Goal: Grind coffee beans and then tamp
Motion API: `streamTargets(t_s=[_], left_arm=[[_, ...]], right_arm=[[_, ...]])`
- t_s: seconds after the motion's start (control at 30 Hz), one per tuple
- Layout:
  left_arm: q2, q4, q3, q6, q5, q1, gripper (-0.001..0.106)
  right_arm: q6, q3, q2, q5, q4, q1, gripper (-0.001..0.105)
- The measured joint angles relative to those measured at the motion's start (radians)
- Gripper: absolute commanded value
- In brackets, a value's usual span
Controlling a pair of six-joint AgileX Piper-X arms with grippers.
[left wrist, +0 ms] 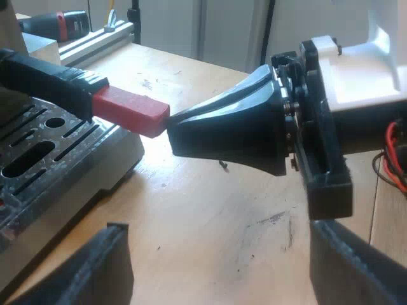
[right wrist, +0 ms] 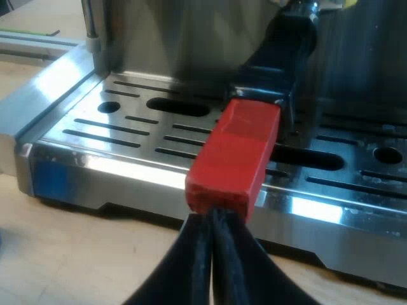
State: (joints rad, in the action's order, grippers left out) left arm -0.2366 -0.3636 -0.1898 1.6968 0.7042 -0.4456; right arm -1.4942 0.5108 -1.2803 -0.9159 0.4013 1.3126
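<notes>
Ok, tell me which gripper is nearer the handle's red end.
Right. The right gripper is shut, its tips at the face of the red end, just off the machine's drip tray. The left gripper hangs open over the wooden table, clearly apart from it.

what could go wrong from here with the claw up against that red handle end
1. The right claw is shut, its tips only touching the end face of the red block-shaped handle end, not around it. A push could slide off sideways.
2. If it slips, the tips may well strike the slotted steel drip tray right beneath the handle.
3. With no grip, the handle probably can't be pulled or steered, only nudged.
</notes>
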Motion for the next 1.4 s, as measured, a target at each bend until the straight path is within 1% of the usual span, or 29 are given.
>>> streamTargets(t_s=[0.2,0.6,0.67,0.7,0.73,0.77,0.83,0.9,1.07,1.17,1.2,1.23,1.33,1.4], left_arm=[[0.0,0.0,0.0,0.0,0.0,0.0,0.063],[0.0,0.0,0.0,0.0,0.0,0.0,0.063],[0.0,0.0,0.0,0.0,0.0,0.0,0.063],[0.0,0.0,0.0,0.0,0.0,0.0,0.063],[0.0,0.0,0.0,0.0,0.0,0.0,0.063],[0.0,0.0,0.0,0.0,0.0,0.0,0.063],[0.0,0.0,0.0,0.0,0.0,0.0,0.063],[0.0,0.0,0.0,0.0,0.0,0.0,0.063],[0.0,0.003,0.0,0.0,0.0,0.0,0.063],[0.0,0.013,0.0,0.0,0.0,0.0,0.063],[0.0,0.014,0.0,0.0,0.0,0.0,0.063],[0.0,0.014,0.0,0.0,0.0,0.0,0.063],[0.0,0.014,0.0,0.0,0.0,0.0,0.063],[0.0,0.014,0.0,0.0,0.0,0.0,0.063]], right_arm=[[0.0,0.0,0.0,0.001,0.0,-0.034,0.004],[-0.004,-0.004,0.0,-0.031,0.0,-0.015,0.004],[-0.007,-0.004,0.0,-0.054,0.0,0.011,0.012],[-0.008,-0.004,0.0,-0.063,-0.002,0.026,0.019],[-0.008,-0.004,0.0,-0.073,-0.006,0.042,0.029],[-0.008,-0.004,0.0,-0.078,-0.011,0.05,0.033],[-0.008,-0.004,0.0,-0.109,-0.023,0.081,0.052],[-0.008,-0.004,0.0,-0.148,-0.023,0.108,0.058],[-0.008,-0.004,0.009,-0.229,-0.023,0.16,0.058],[-0.058,0.003,0.039,-0.249,-0.031,0.172,0.058],[-0.088,0.015,0.054,-0.251,-0.041,0.171,0.059],[-0.103,0.031,0.068,-0.254,-0.054,0.168,0.062],[-0.109,0.077,0.106,-0.256,-0.111,0.164,0.069],[-0.112,0.112,0.118,-0.256,-0.161,0.163,0.069]])
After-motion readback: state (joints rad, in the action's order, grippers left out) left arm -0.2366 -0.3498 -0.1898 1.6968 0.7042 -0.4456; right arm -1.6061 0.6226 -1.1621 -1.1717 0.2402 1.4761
